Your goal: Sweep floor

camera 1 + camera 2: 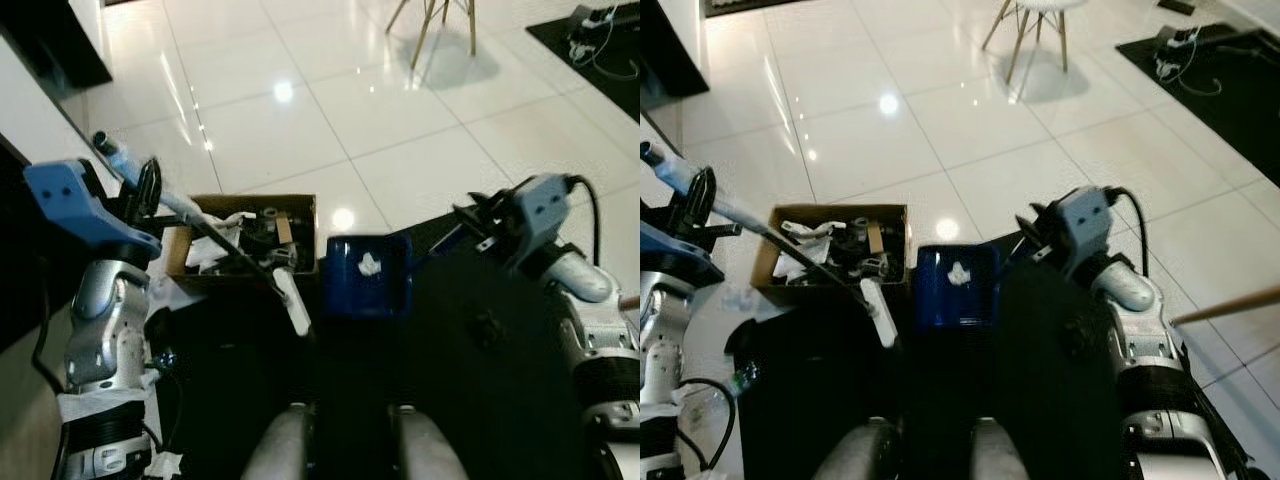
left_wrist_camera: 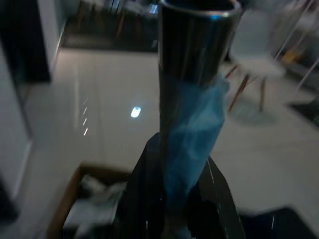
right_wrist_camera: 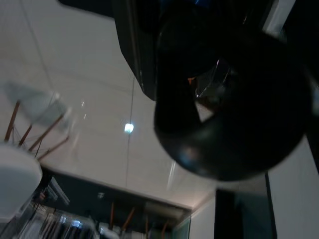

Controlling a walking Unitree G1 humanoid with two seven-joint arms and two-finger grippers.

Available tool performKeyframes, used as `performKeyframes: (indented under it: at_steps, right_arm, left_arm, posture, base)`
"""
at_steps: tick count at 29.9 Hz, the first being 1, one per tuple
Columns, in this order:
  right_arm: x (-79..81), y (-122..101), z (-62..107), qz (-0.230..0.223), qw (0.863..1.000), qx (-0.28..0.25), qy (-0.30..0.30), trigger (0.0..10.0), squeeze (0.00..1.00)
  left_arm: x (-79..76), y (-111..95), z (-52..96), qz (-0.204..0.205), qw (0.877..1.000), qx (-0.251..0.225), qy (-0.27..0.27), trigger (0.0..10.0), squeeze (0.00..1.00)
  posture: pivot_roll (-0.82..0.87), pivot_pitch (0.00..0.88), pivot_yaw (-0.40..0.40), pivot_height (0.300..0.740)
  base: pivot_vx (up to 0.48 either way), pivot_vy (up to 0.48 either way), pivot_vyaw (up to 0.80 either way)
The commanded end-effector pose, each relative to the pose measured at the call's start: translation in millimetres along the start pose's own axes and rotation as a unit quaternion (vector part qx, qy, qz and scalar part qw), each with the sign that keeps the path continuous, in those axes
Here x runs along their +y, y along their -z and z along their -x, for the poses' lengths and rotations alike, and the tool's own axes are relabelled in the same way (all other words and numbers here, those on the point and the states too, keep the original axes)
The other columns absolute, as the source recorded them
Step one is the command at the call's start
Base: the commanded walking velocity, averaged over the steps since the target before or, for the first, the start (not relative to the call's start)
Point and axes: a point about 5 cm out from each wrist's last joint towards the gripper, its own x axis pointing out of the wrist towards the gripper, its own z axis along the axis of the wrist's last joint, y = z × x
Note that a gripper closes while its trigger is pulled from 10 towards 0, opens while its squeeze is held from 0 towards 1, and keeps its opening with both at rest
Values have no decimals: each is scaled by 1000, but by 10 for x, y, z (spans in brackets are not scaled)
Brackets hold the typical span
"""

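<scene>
Gripping the broom handle [image 1: 170, 205] in my left gripper [image 1: 145, 195], I'm seeing a trash-filled cardboard box [image 1: 245, 240] beside a blue dustpan [image 1: 367, 275] holding white scrap [image 1: 369, 264]; right gripper's [image 1: 480, 215] grasp unclear.

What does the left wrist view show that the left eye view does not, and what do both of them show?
The left wrist view alone shows the left hand from close, shut on the broom handle, which has blue tape around it. The left eye view shows the blue dustpan holding a white scrap, and the right hand. Both share the cardboard box of rubbish, the glossy floor and a chair.
</scene>
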Motion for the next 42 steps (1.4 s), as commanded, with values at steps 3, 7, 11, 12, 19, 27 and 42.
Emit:
performKeyframes:
  at_steps: [3, 7, 11, 12, 19, 27, 42]
  right_arm:
    - [-40, -178, 33, -7, 999, -36, 15, 10000, 0]
    - [-179, -466, 58, -4, 997, -72, 39, 10000, 0]
    - [-179, -466, 58, -4, 997, -72, 39, 10000, 0]
    - [-179, -466, 58, -4, 997, -72, 39, 10000, 0]
    - [-419, -673, -102, -20, 992, -104, 68, 10000, 0]
    - [-549, -935, -396, -1, 989, -129, 77, 10000, 0]
    - [-516, -1366, -991, 72, 983, -161, 56, 10000, 0]
  left_arm:
    - [102, 225, 104, -46, 994, 95, -27, 10000, 0]
    - [118, 391, 233, -124, 981, 145, -38, 10000, 0]
    - [118, 391, 233, -124, 981, 145, -38, 10000, 0]
    - [118, 391, 233, -124, 981, 145, -38, 10000, 0]
    - [292, 316, 288, -174, 973, 140, -51, 10000, 0]
    - [259, 332, 336, -194, 967, 152, -58, 10000, 0]
    - [151, 444, 420, -198, 965, 158, -61, 10000, 0]
  posture:
    - [-55, 120, 37, 740]
    - [-56, 118, 43, 740]
    - [-56, 118, 43, 740]
    - [-56, 118, 43, 740]
    - [-6, 111, 15, 740]
    - [17, 107, 13, 740]
    - [80, 113, -27, 740]
  base:
    - [0, 0, 0]
    - [0, 0, 0]
    - [0, 0, 0]
    - [0, 0, 0]
    - [0, 0, 0]
    - [0, 0, 0]
    - [0, 0, 0]
